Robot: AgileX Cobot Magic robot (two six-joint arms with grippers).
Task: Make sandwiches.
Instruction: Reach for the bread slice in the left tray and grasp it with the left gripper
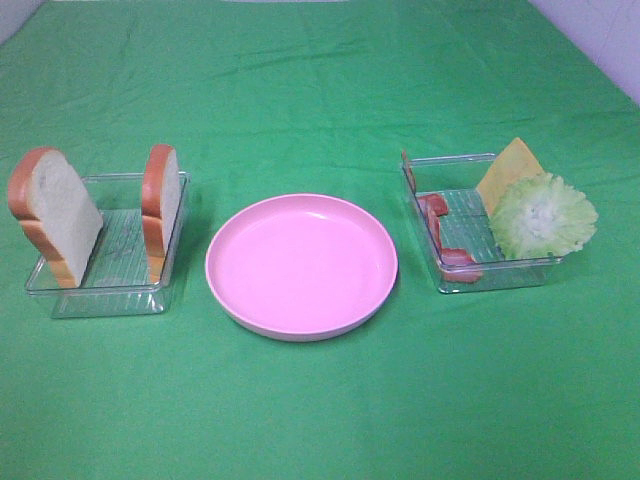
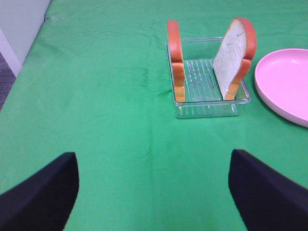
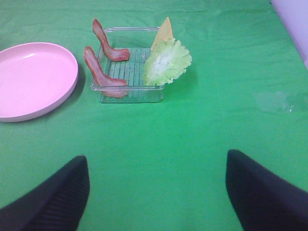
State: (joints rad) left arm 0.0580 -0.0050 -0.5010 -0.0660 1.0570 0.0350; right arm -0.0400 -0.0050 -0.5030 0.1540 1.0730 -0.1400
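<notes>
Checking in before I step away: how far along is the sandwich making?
Done: nothing yet; the pink plate holds no food. In hand: nothing; the left gripper and right gripper are open and empty. Left: everything. Both bread slices stand in the left tray; bacon strips, cheese slice and lettuce sit in the right tray.

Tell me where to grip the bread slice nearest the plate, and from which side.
Best take the bread slice by its rounded top, coming down from above with the left gripper, jaws across its two flat faces. It stands on edge in the clear tray, its top well above the tray wall.
</notes>
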